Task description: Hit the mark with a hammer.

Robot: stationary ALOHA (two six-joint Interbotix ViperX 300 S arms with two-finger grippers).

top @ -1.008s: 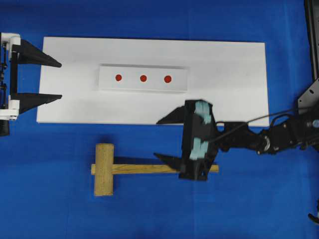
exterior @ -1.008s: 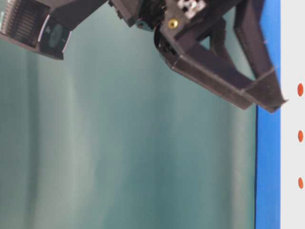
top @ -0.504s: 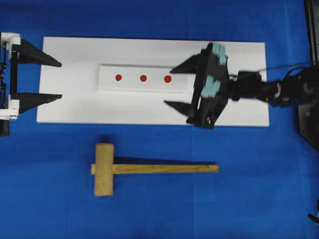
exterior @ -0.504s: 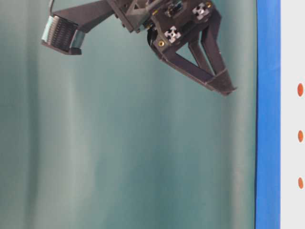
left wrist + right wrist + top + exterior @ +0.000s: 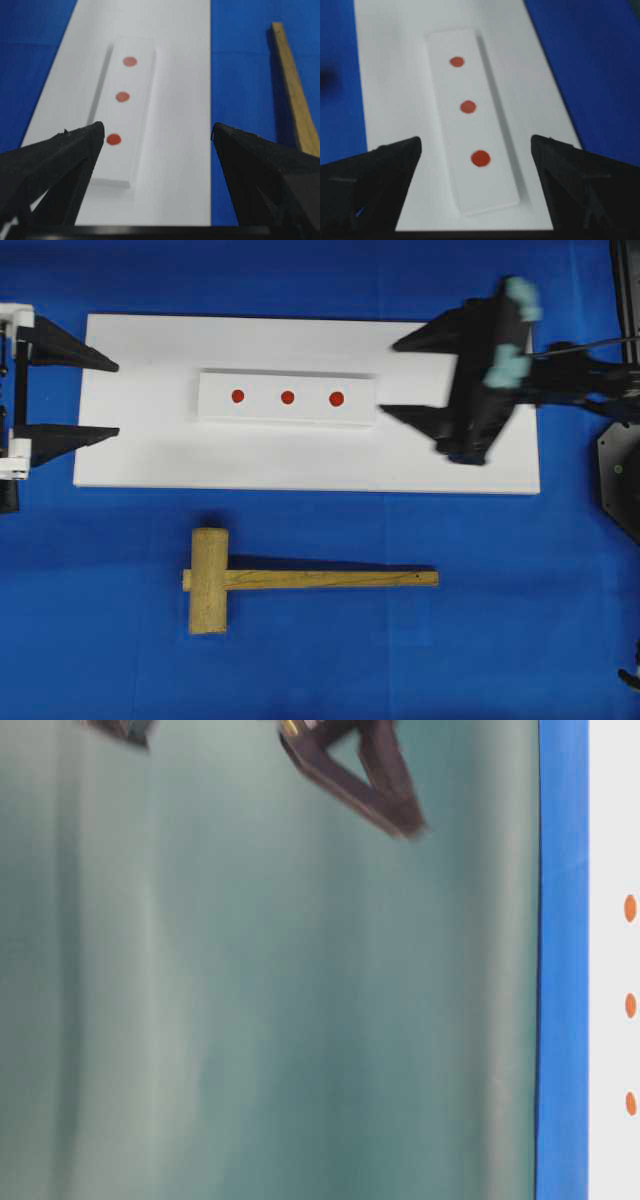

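Note:
The hammer (image 5: 209, 580), a light wooden mallet, lies on the blue cloth in front of the white board, handle (image 5: 330, 579) pointing right. Nothing holds it. Three red marks (image 5: 287, 397) sit in a row on a raised white strip (image 5: 215, 410). My right gripper (image 5: 388, 378) hovers open and motion-blurred over the board's right part, its fingertips just right of the strip; its wrist view looks down the strip at the nearest mark (image 5: 480, 158). My left gripper (image 5: 118, 398) stands open at the board's left edge, facing the marks (image 5: 113, 139), with the handle (image 5: 295, 95) off to its right.
The white board (image 5: 300, 455) lies on the blue cloth (image 5: 100, 640). Black arm hardware (image 5: 620, 470) stands at the right edge. In the table-level view a blurred black finger (image 5: 370, 780) of the right gripper shows at the top against a teal backdrop.
My right gripper has swung away from above the hammer's handle, across the board, to its far right end, open throughout. The hammer stays where it lay. The left gripper has barely moved.

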